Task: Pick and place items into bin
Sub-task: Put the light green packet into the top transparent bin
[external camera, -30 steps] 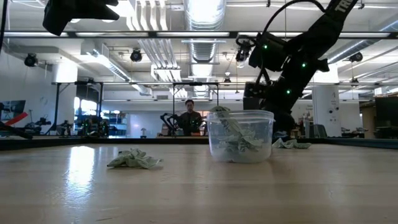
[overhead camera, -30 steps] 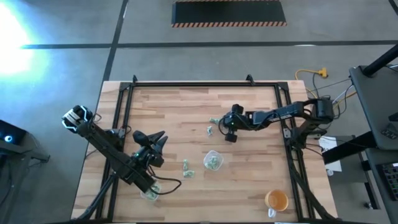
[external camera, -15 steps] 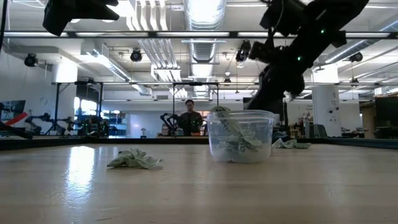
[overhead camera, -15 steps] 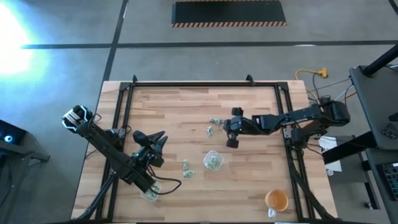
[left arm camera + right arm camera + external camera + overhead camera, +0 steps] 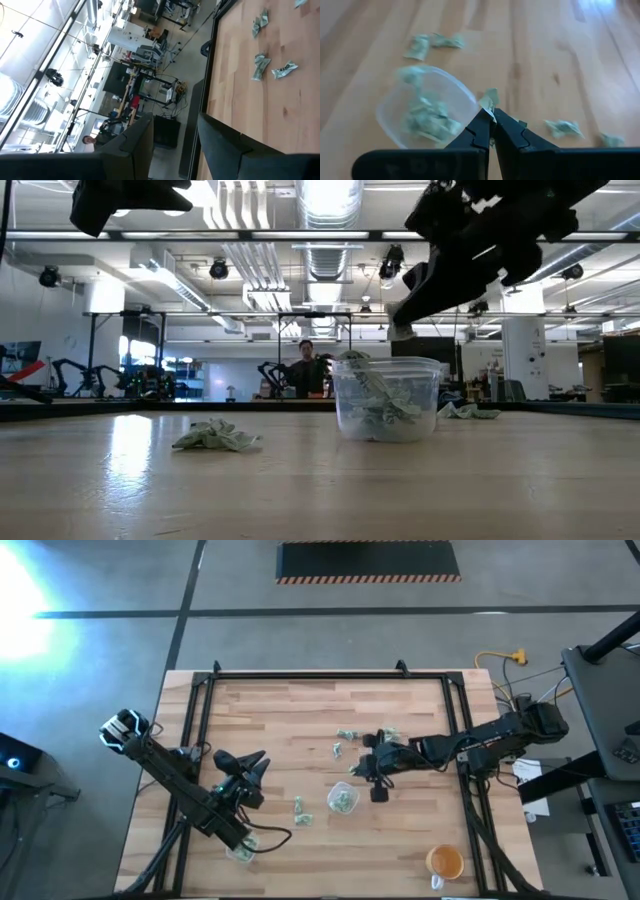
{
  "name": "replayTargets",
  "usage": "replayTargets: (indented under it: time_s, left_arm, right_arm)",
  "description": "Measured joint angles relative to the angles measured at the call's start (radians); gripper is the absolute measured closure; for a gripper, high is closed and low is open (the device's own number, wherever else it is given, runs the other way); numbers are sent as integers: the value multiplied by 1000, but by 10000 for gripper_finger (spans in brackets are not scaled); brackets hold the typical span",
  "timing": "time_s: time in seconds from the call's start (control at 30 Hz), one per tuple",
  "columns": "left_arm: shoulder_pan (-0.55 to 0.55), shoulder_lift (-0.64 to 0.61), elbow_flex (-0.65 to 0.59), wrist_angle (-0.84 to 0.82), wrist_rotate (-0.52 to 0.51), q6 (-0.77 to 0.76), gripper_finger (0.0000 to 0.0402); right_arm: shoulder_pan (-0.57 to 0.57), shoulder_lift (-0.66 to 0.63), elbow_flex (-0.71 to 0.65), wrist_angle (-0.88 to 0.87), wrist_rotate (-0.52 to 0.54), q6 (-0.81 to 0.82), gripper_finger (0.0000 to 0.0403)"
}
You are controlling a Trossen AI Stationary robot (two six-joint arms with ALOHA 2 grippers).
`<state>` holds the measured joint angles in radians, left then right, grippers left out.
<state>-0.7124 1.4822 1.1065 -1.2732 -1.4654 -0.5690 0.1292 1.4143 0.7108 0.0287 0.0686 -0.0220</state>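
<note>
Swinging in from mid-surface, the right gripper (image 5: 490, 117) now hangs just beside the clear cup (image 5: 343, 798), jaws pinched on a green-and-white wrapper piece (image 5: 488, 101), release apparently next. Left gripper (image 5: 252, 769) waits, jaws apart, near the surface's left edge.

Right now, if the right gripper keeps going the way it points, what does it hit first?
Likely the clear cup. The right gripper, shut on a wrapper piece, points at its near rim; depth is unclear, so it may pass just above.

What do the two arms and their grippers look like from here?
Both arms are dark, slim and jointed. The left gripper has two black tapered fingers; its arm ends in a white-marked base. The right gripper has black wedge-shaped fingers; cables trail at that arm's base.
</note>
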Motion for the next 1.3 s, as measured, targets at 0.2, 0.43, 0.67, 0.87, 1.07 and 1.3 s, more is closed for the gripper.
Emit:
replayTargets:
  time_s: [0.2, 0.43, 0.67, 0.87, 1.07, 1.3]
  left_arm:
    - [0, 0, 0, 0, 1, 0, 262]
    - [0, 1, 0, 6, 3, 1, 262]
    - [0, 1, 0, 8, 5, 1, 262]
    - [0, 1, 0, 9, 4, 1, 262]
    - [0, 1, 0, 8, 5, 1, 262]
    - [0, 1, 0, 10, 5, -7, 262]
  right_arm:
    - [38, 12, 0, 47, -101, -11, 394]
    - [50, 56, 1, 112, -182, -13, 394]
    - [49, 154, 25, 116, -209, -16, 394]
    - [48, 191, 67, 86, -227, -16, 394]
    - [47, 189, 74, 78, -226, -19, 365]
    - [47, 185, 73, 79, -226, -37, 300]
